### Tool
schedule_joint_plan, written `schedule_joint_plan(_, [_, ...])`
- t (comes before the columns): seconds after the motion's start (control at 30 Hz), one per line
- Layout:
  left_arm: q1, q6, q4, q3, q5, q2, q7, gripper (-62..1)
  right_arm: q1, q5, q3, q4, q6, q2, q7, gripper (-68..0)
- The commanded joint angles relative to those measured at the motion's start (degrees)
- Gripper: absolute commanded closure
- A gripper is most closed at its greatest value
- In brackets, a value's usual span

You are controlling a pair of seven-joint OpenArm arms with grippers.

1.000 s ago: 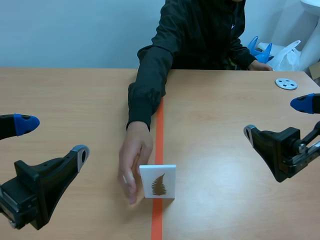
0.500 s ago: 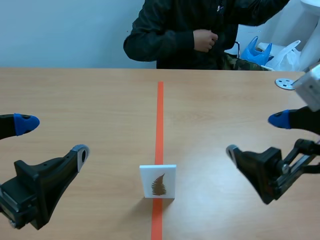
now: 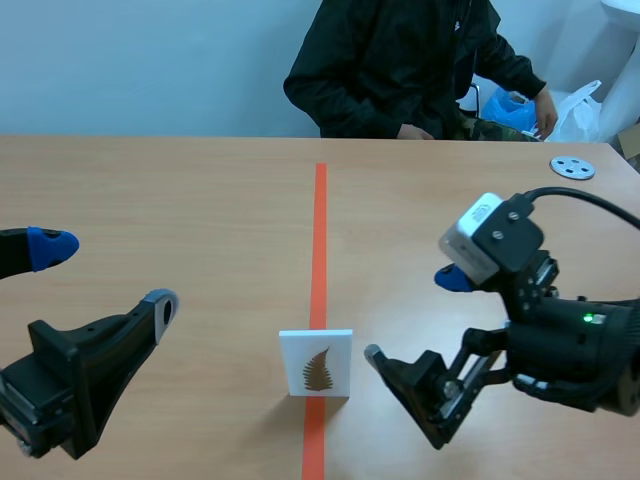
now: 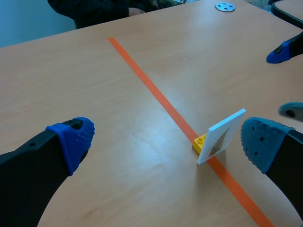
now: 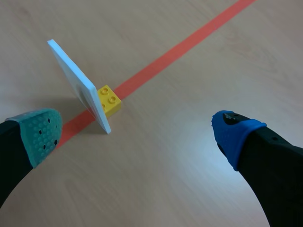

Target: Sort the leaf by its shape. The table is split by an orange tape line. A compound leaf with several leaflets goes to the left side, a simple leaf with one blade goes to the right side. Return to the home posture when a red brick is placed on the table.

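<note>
Currently you see the fern card [image 3: 315, 363] upright on the orange tape line [image 3: 320, 230]; right gripper [image 3: 411, 315] spread wide just beside it, left gripper [image 3: 108, 272] released too, well apart.

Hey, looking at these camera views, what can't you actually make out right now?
The leaf print on the white card: the right wrist view shows only the card's back and edge.
The yellow brick: hidden behind the card in the scene view.
The person: head cut off by the scene view's top edge.
</note>
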Motion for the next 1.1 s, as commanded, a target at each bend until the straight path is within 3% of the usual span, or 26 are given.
schedule_joint_plan(0.0, [0.00, -0.13, 0.81, -0.31, -0.50, 0.44, -0.96, -62.3, 2.43, -0.79, -1.14, -0.98, 0.57, -0.96, 1.75, -67.9])
schedule_joint_plan(0.4, [0.00, -0.13, 0.81, -0.31, -0.31, 0.44, -0.96, -62.3, 13.53, -7.52, -13.49, -16.39, 0.74, -8.26, 6.43, -67.2])
schedule_joint_plan(0.57, [0.00, -0.13, 0.79, -0.31, -0.31, 0.44, -0.96, -62.3, 14.88, -10.21, -15.93, -18.56, 0.74, -9.27, 7.54, -51.0])
schedule_joint_plan(1.07, [0.00, -0.13, 0.76, -0.31, -0.31, 0.44, -0.96, -62.3, 14.84, -10.21, -16.06, -18.56, 0.74, -9.25, 6.58, -8.5])
